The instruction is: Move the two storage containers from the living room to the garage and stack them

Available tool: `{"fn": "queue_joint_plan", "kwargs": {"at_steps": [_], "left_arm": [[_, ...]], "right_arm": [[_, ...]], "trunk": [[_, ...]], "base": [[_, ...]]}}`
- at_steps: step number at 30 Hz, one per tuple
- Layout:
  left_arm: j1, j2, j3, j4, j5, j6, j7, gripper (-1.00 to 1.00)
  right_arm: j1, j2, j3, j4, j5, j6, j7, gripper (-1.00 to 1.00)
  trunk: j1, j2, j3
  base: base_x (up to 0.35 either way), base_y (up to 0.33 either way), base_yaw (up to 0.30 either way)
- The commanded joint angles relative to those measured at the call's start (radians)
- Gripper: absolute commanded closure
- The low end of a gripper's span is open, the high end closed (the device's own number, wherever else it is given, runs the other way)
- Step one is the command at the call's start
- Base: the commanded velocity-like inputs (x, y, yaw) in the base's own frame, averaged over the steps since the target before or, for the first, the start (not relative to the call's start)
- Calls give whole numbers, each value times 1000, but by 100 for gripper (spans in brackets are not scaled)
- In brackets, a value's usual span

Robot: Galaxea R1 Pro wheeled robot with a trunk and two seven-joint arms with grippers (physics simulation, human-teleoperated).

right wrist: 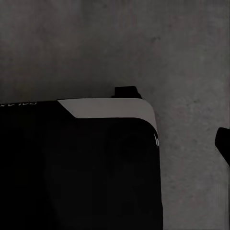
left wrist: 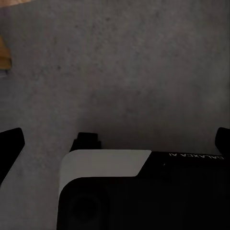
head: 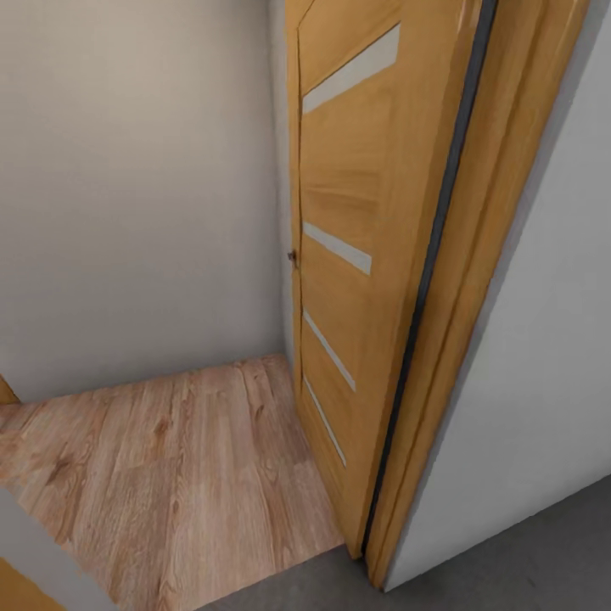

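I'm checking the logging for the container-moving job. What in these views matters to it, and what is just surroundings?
Belongs to the job:
- dark grey floor, the garage's
- light-wood door, standing open
- wood-plank floor beyond the doorway

Just surroundings:
- white wall
- robot base under the wrist cameras

No storage container is visible right now.

Door (head: 356, 255) top and perhaps both tools' fingertips, cropped at edges.

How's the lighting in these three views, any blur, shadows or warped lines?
Head view: evenly lit and soft; the light-wood door and its frame lean sharply, a wide-angle tilt, and the white wall shades gently. Left wrist view: dim, grainy grey floor, with a shadow above the robot's black base. Right wrist view: dimmer still; the base is nearly featureless black.
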Motion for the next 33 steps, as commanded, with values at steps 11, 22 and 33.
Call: {"fn": "queue_joint_plan", "kwargs": {"at_steps": [11,22,33], "left_arm": [[-1,0,0,2,10,-3,-3,-100],[-1,0,0,2,10,-3,-3,-100],[-1,0,0,2,16,-3,-2,-100]], "right_arm": [[-1,1,8,3,-8,-6,0,-100],[-1,1,8,3,-8,-6,-1,-100],[-1,0,8,3,-8,-6,-1,-100]], "trunk": [[1,-1,-1],[1,-1,-1],[1,-1,-1]], "base": [[321,0,267],[320,0,30],[253,0,194]]}}
